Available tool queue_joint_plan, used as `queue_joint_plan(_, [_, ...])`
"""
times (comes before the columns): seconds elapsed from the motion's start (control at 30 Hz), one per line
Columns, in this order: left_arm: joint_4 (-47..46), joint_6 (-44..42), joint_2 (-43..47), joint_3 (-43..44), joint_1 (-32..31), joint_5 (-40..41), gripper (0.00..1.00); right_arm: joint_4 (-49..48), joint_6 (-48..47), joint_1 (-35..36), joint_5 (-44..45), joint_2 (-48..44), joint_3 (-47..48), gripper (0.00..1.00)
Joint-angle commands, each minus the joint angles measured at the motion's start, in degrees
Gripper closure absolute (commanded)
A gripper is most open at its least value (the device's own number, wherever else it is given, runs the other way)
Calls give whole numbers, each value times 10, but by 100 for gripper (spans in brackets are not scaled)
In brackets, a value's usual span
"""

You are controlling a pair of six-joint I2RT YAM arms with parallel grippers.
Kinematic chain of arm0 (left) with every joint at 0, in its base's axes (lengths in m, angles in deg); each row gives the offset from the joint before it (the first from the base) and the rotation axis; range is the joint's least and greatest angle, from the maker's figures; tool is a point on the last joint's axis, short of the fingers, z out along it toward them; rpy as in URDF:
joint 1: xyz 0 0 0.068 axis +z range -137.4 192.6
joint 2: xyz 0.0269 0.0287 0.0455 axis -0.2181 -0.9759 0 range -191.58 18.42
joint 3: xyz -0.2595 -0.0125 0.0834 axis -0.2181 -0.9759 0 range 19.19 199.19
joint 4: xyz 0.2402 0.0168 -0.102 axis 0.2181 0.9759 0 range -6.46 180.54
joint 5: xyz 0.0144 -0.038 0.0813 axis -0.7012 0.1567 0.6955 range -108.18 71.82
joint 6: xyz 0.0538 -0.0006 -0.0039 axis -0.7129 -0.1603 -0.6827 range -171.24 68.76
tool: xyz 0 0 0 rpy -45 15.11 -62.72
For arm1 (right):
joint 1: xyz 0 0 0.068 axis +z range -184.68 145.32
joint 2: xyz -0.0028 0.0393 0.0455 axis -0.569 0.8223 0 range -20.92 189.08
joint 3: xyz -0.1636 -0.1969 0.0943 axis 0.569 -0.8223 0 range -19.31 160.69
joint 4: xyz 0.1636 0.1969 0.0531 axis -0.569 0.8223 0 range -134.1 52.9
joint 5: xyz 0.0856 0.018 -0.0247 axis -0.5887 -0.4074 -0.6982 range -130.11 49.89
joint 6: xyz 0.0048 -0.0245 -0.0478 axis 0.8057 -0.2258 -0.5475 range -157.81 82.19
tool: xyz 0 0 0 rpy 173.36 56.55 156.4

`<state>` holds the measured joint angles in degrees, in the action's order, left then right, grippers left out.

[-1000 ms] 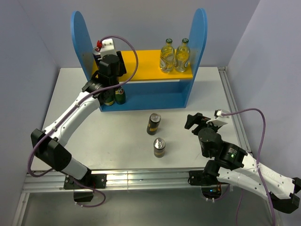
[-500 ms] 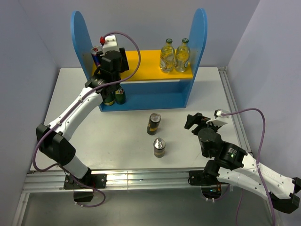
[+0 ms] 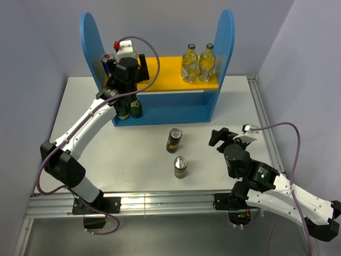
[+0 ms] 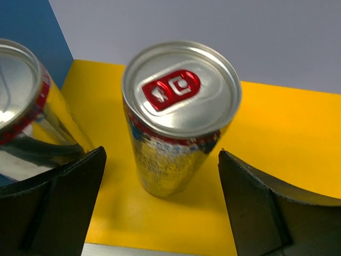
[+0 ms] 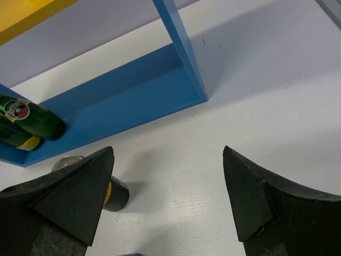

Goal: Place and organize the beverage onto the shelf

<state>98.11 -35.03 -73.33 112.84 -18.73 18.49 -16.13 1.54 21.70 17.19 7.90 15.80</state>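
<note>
The slim can [image 4: 181, 106] stands upright on the yellow board [image 4: 277, 133], upper left of the shelf [image 3: 226, 42], just beside a second can [image 4: 21, 106]. The left gripper [image 4: 161, 153] has its jaws wide on either side, clear of it. We judge the best move is to draw straight back without brushing either can. Two black-and-gold cans [image 3: 174, 140] wait on the table [image 3: 96, 154]; the right gripper [image 5: 168, 152] hangs wide and empty. The second can is cut off, and the arm hides what are probably green bottles [image 3: 129, 109] below.
</note>
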Motion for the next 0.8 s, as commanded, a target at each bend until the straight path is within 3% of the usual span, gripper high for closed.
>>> queue_joint_plan(0.0, [14, 18, 37, 8, -20, 1, 6, -13, 5, 3, 6, 0, -3, 11])
queue_joint_plan(0.4, [85, 100, 198, -190, -148, 86, 1, -11, 7, 3, 9, 1, -2, 11])
queue_joint_plan(0.5, [66, 125, 253, -290, -170, 47, 1, -13, 7, 3, 10, 3, -3, 11])
queue_joint_plan(0.57, [3, 129, 279, -356, -179, -13, 1, -15, 7, 3, 9, 5, -3, 11])
queue_joint_plan(0.77, [-130, 150, 263, -532, -182, -154, 1, -8, 10, 2, 12, 16, 1, 11])
